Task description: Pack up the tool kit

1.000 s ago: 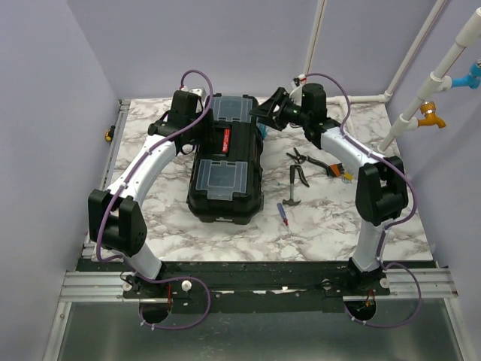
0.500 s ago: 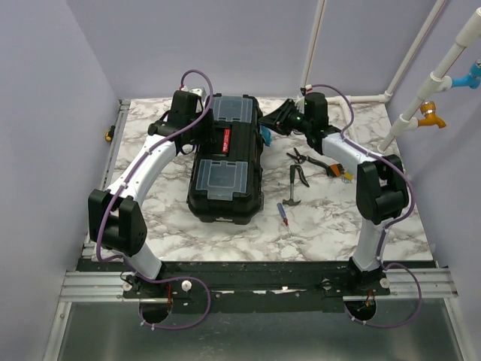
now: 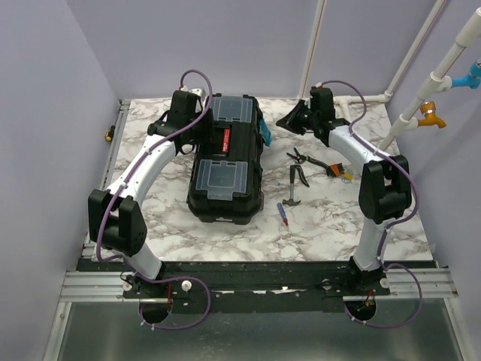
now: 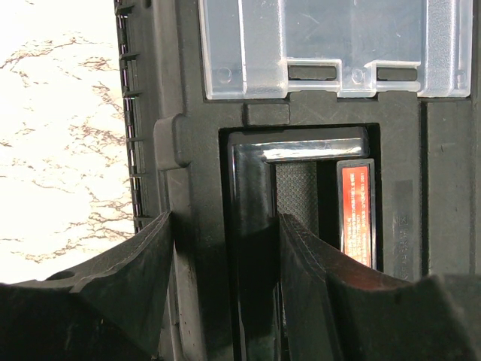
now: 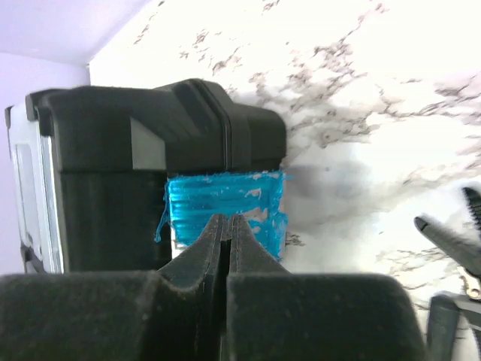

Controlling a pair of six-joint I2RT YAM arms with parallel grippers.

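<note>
The right gripper [image 3: 283,122] has pulled back from the right side of the toolbox [image 3: 225,162] and now sits apart from it. Its jaws, open a second ago, are now pressed together. The teal latch [image 3: 262,132] shows more fully.

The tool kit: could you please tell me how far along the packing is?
Nothing looks packed: the toolbox lid is down. In hand: the left gripper straddles the lid's rim by the handle recess, and the right gripper, shut and empty, points at the teal latch. Left: the pliers, hammer and screwdriver lie on the table.
</note>
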